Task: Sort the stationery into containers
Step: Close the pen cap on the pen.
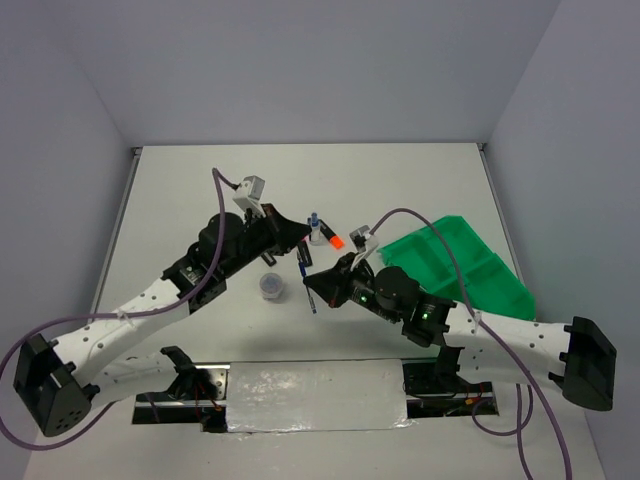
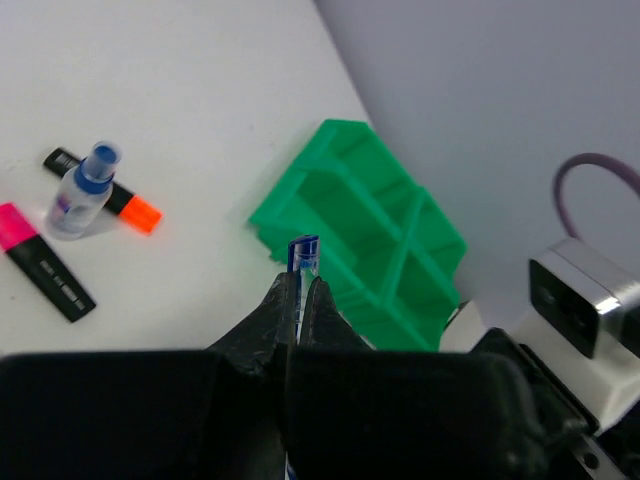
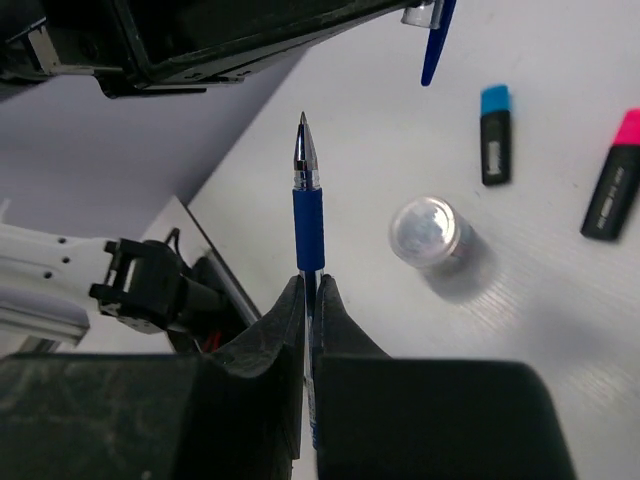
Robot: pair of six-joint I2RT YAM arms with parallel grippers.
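Observation:
My right gripper (image 3: pixel 310 282) is shut on a thin blue pen (image 3: pixel 308 210), uncapped, its metal tip pointing away from the fingers. In the top view this pen (image 1: pixel 312 300) hangs over mid-table by the right gripper (image 1: pixel 326 276). My left gripper (image 2: pixel 300 280) is shut on a clear blue pen cap (image 2: pixel 303 250), which also shows in the right wrist view (image 3: pixel 434 35), just above and right of the pen tip. The green divided tray (image 1: pixel 470 265) lies to the right, beyond the left fingers (image 2: pixel 370 230).
On the table lie a white blue-capped bottle (image 2: pixel 80 195), an orange-capped highlighter (image 2: pixel 125 205), a pink-capped one (image 2: pixel 40 260), a blue-capped one (image 3: pixel 494 135) and a round greyish tub (image 3: pixel 430 230). The tub (image 1: pixel 271 286) stands left of the pen.

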